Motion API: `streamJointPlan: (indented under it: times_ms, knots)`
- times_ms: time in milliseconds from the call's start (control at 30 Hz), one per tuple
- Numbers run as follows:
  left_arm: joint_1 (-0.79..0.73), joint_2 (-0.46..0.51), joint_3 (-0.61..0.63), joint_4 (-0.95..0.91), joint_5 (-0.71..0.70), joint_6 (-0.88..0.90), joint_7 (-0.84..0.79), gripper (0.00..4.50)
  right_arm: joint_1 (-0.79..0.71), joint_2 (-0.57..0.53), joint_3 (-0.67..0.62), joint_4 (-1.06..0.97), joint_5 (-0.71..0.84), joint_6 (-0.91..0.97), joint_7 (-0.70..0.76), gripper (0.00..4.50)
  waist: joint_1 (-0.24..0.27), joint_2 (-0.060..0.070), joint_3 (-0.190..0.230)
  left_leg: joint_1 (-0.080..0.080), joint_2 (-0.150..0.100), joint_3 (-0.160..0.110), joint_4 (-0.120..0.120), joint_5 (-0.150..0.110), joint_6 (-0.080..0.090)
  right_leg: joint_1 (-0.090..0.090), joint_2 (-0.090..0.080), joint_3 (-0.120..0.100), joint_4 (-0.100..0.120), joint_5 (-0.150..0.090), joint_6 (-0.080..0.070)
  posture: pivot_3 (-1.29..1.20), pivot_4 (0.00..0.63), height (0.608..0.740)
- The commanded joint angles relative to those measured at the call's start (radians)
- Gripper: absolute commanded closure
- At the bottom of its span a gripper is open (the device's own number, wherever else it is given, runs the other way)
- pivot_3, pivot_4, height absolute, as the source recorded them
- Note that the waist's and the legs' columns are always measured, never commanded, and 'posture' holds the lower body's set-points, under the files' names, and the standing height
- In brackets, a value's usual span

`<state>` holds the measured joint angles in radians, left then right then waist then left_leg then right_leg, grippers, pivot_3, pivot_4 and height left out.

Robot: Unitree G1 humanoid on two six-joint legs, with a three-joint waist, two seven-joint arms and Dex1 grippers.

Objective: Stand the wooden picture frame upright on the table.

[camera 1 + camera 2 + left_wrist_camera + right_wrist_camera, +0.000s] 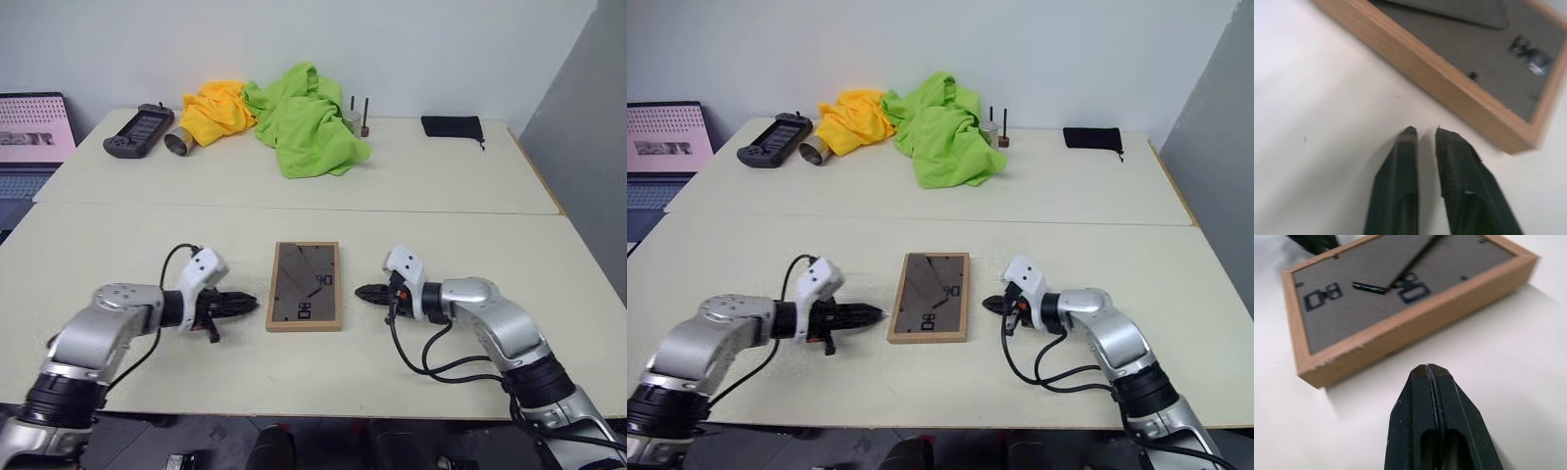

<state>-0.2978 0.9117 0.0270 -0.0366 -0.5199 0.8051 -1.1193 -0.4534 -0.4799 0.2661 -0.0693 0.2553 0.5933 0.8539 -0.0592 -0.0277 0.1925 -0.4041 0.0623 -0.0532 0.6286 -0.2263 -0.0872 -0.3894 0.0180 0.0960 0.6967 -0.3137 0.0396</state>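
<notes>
Frame [305,286]: flat, back up, long axis running away from robot, between left gripper [252,303], slightly parted, nearer, and right gripper [361,292], closed, both empty.

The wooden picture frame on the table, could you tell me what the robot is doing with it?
The wooden picture frame lies flat on the table, dark back panel up, not yet stood upright. The left gripper and right gripper flank it, pointing at its long sides. Neither touches it. The right one is shut; the left one's fingers are slightly parted.
</notes>
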Motion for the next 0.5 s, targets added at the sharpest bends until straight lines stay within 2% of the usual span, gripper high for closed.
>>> streamJointPlan:
  times_ms: [33,267,333,500]
  knots:
    - [-0.094,0.042,0.025,0.071,-0.119,0.240,-0.063,2.87,-0.030,0.009,-0.012,0.027,-0.008,-0.039,0.009,4.50,-0.001,0.000,0.000,0.000,0.000,0.000,0.000,0.000,0.000,0.000,0.000,0.000,0.000,0.000,0.001,0.00,0.150,0.740]
    - [-0.276,0.016,0.005,0.264,-0.211,0.558,-0.081,1.52,-0.042,0.013,-0.013,0.057,-0.017,-0.060,0.014,4.50,0.000,0.000,0.000,0.000,0.000,0.000,0.000,0.000,0.000,0.000,0.001,0.000,0.001,-0.002,0.004,0.00,0.150,0.740]
    - [-0.282,0.018,-0.014,0.287,-0.209,0.577,-0.088,1.00,-0.038,0.012,-0.014,0.054,-0.016,-0.060,0.013,4.50,0.000,0.000,0.000,0.000,0.000,0.000,0.000,0.000,0.000,0.000,0.001,0.000,0.000,-0.002,0.003,0.00,0.150,0.740]
    - [-0.322,-0.021,-0.032,0.379,-0.187,0.588,-0.073,0.10,-0.026,0.022,-0.007,0.040,-0.023,-0.054,-0.003,4.50,-0.001,0.000,0.000,0.000,0.000,0.000,0.000,0.000,0.000,0.000,0.001,0.000,0.001,0.000,-0.001,0.00,0.150,0.740]
